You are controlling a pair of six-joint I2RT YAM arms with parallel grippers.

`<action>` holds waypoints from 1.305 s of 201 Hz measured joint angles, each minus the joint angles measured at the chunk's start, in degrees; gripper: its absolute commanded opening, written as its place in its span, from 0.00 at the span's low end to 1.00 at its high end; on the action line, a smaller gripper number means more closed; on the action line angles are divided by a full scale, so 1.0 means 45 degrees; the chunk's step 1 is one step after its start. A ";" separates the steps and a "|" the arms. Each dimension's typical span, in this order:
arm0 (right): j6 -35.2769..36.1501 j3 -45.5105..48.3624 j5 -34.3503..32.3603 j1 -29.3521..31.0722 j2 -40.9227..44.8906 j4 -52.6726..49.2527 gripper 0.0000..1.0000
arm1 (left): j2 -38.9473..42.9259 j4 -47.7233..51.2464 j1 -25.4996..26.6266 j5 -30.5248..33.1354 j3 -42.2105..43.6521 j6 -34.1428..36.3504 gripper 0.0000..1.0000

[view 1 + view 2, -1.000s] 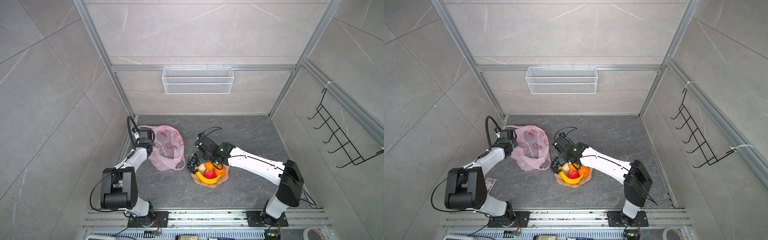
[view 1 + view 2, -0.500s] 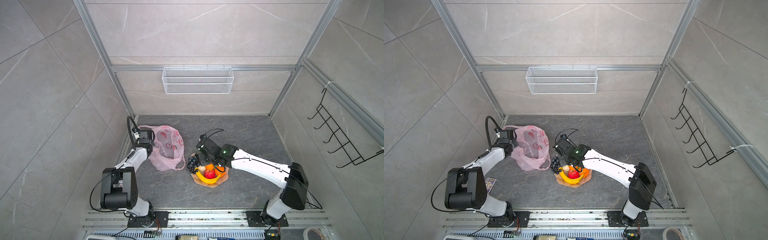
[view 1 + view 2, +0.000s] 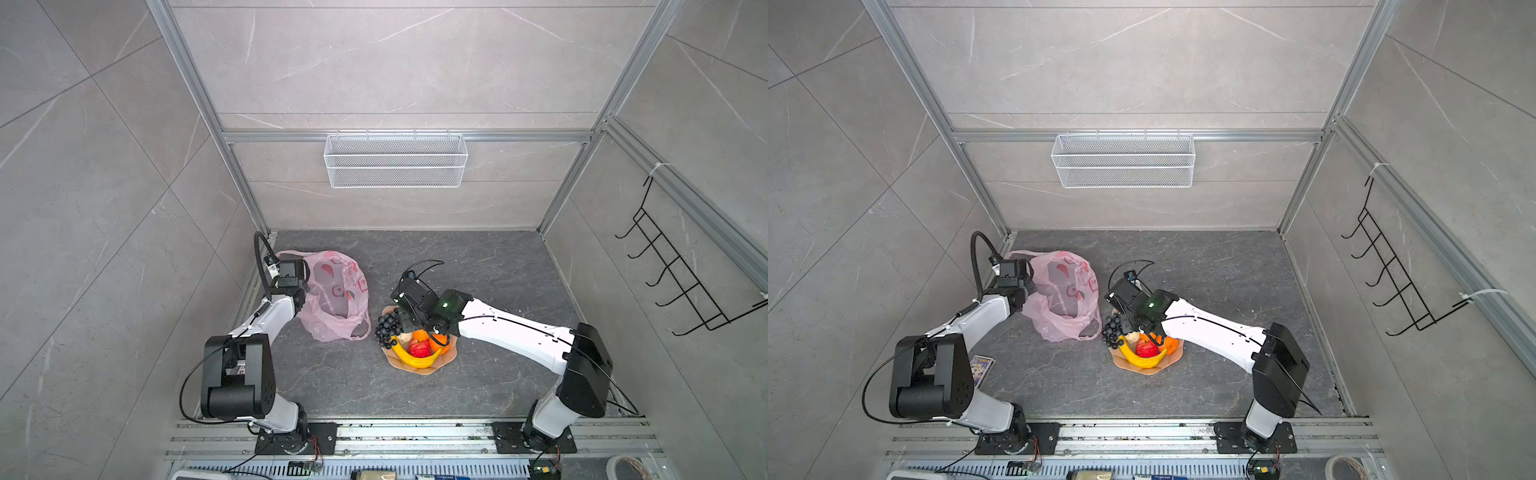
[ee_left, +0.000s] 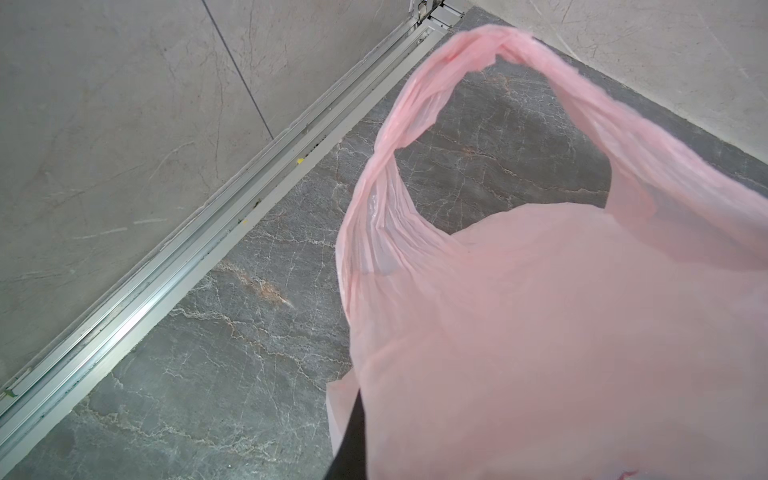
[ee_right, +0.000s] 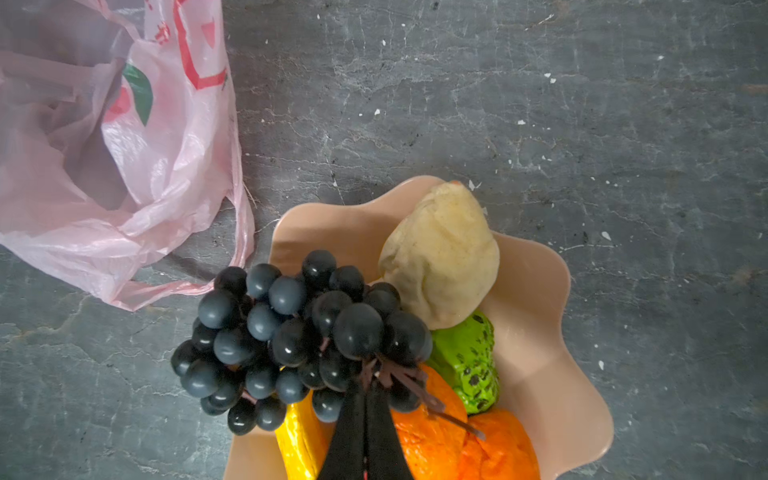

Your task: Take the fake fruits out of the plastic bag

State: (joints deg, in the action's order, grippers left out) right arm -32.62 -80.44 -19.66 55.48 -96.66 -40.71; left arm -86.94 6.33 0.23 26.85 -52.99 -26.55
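Grape bunch point(image 5: 291, 332) stem pinched between closed right fingers point(image 5: 353, 440).

A robot lab cell: aluminium-framed tile panels point(image 3: 291, 58), wire basket point(image 3: 395, 162), hook rack point(image 3: 681, 286), mounting rails point(image 3: 415, 434).

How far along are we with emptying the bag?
Done: banana, apple, oranges, green fruit and cream lump sit on the plate. In hand: right tool shut on the grape bunch at the plate's edge; left tool pinches the plastic bag. Left: release the grape bunch; bag looks empty, though folds hide part.
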 measured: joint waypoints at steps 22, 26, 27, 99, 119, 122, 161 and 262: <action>-0.0010 0.0000 -0.0175 0.0000 -0.0010 -0.0053 0.10 | 0.0005 0.0000 0.0000 0.0000 0.0000 0.0000 0.00; -0.0034 0.0000 -0.0189 0.0000 -0.0010 -0.0049 0.11 | 0.0005 0.0000 0.0000 0.0000 0.0000 0.0000 0.00; -0.0039 0.0000 -0.0194 0.0000 -0.0010 -0.0053 0.11 | 0.0005 0.0000 0.0000 0.0000 0.0000 0.0000 0.00; -0.0146 0.0000 -0.0364 0.0000 -0.0010 -0.0053 0.19 | 0.0005 -0.0010 0.0102 -0.0442 0.0000 0.0005 0.00; -0.0146 0.0000 -0.0359 0.0000 -0.0010 -0.0053 0.21 | 0.0000 -0.0005 0.0277 -0.0447 -0.0005 0.0044 0.00; -0.0146 0.0000 -0.0359 0.0000 -0.0010 -0.0049 0.22 | 0.0005 -0.0005 0.0311 -0.0447 -0.0010 0.0049 0.00; -0.0107 0.0005 -0.0340 0.0000 0.0005 -0.0049 0.40 | 0.0000 0.0034 0.0544 -0.0578 -0.0175 0.0063 0.00; -0.0369 0.2132 -0.0525 -0.0374 0.3492 0.0500 0.78 | -0.4386 0.1321 0.2501 -0.1345 -0.7291 0.0797 0.00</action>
State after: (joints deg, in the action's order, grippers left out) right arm -34.28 -70.85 -22.02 53.80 -80.95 -38.46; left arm -106.67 12.27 11.49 20.80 -85.80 -22.96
